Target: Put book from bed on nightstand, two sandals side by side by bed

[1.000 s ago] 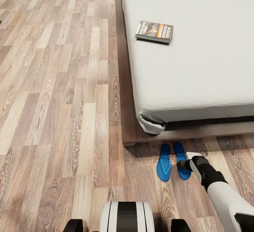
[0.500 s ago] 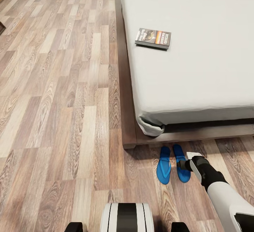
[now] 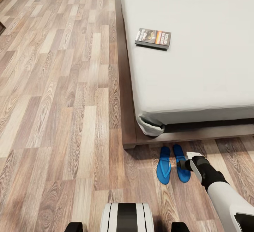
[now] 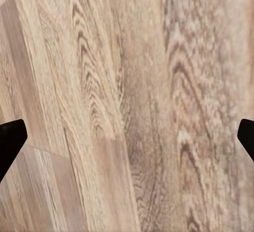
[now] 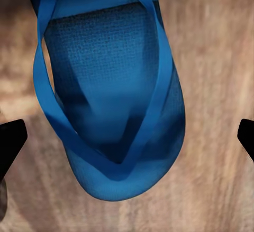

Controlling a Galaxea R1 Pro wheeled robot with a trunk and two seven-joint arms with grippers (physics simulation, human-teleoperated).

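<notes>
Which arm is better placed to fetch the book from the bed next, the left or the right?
Probably the right. Its end effector is open over a sandal at the foot of the bed, on the book's side. The left end effector faces bare floor.

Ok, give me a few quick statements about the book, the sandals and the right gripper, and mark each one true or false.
1. The book lies flat on the bed. True.
2. The two sandals lie on the mattress. False: they lie side by side on the wood floor, just off the bed's foot corner.
3. The right gripper is shut on a sandal. False: its fingertips stand wide apart at the edges of the right wrist view, with a sandal between them and nothing clamped.
4. The left gripper is open over bare floor. True.
5. The book is closed. True.
</notes>
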